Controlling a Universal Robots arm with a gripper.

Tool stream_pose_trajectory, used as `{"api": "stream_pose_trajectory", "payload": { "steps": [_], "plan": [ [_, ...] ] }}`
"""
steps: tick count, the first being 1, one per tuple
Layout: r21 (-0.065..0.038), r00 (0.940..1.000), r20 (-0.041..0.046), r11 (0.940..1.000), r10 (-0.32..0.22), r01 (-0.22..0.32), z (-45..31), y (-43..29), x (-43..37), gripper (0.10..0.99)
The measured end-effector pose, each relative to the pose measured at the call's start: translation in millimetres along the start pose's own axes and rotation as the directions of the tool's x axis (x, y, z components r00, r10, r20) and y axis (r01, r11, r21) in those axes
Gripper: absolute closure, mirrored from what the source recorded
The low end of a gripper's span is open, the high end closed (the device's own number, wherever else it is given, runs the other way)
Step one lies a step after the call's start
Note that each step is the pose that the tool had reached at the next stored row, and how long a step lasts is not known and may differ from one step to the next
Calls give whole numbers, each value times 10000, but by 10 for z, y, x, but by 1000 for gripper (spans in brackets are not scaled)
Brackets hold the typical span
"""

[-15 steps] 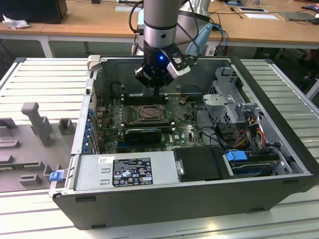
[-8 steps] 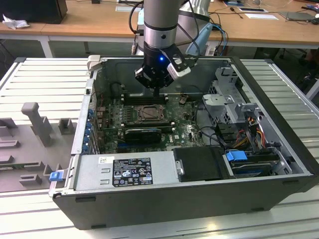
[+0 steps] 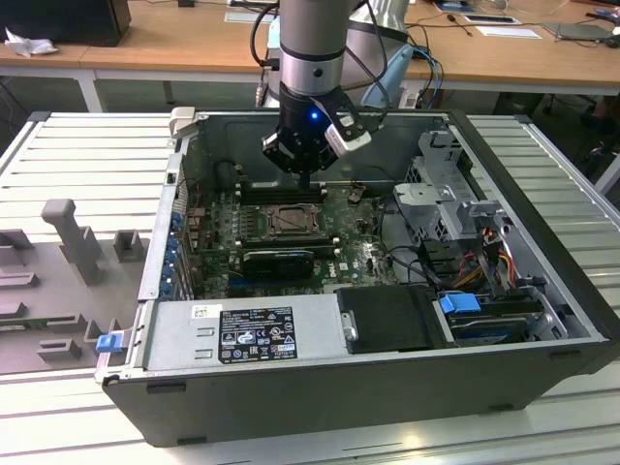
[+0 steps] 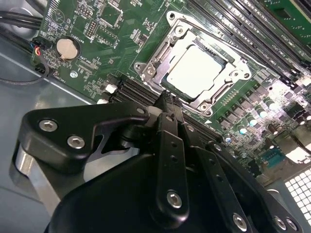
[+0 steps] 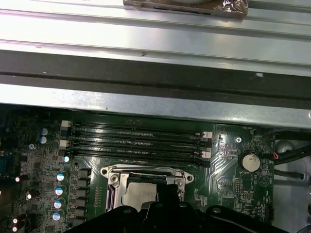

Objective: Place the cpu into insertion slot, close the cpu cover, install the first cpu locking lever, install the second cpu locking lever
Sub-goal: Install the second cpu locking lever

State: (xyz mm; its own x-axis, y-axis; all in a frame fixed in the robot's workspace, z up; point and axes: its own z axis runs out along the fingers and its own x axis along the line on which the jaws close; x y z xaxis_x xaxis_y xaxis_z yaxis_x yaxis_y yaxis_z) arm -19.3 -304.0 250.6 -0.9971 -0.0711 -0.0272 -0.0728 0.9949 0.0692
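Observation:
The cpu (image 4: 197, 73) lies pale and flat in the insertion slot (image 3: 288, 223) on the green motherboard. The grey cpu cover (image 4: 164, 52) lies flat around it, and the chip shows through its window. In the first wrist view the cpu (image 5: 137, 194) sits just beyond my fingers. My gripper (image 4: 167, 101) is shut with nothing between its black fingers. It hangs a little above the socket's edge on the memory-slot side. In the exterior view the gripper (image 3: 308, 180) points down inside the open computer case, just behind the socket.
Long black memory slots (image 5: 136, 141) run beside the socket. A black expansion card (image 3: 279, 262) lies on the socket's other side, with the power supply (image 3: 242, 334) beyond it. A drive cage (image 3: 455, 203) and cables (image 3: 484, 262) fill the exterior view's right. A coin battery (image 4: 67, 48) sits near the case wall.

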Motion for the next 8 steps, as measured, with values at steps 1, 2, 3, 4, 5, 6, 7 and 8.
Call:
{"api": "stream_pose_trajectory", "payload": {
  "steps": [1,2,3,4,5,6,7,8],
  "plan": [
    [0,10000,-1,10000,-1,1,0,-3,0,980],
    [0,10000,0,10000,0,0,-1,-9,1,980],
    [0,10000,0,10000,-1,1,-1,-14,1,980],
    [1,10000,0,10000,0,0,-2,-19,1,980],
    [1,10000,0,10000,0,0,-2,-22,2,980],
    [1,10000,-1,10000,0,0,-2,-27,2,980],
    [0,10000,0,10000,0,0,-2,-32,2,980],
    [0,10000,0,10000,0,0,-2,-35,3,980]
  ]
}}
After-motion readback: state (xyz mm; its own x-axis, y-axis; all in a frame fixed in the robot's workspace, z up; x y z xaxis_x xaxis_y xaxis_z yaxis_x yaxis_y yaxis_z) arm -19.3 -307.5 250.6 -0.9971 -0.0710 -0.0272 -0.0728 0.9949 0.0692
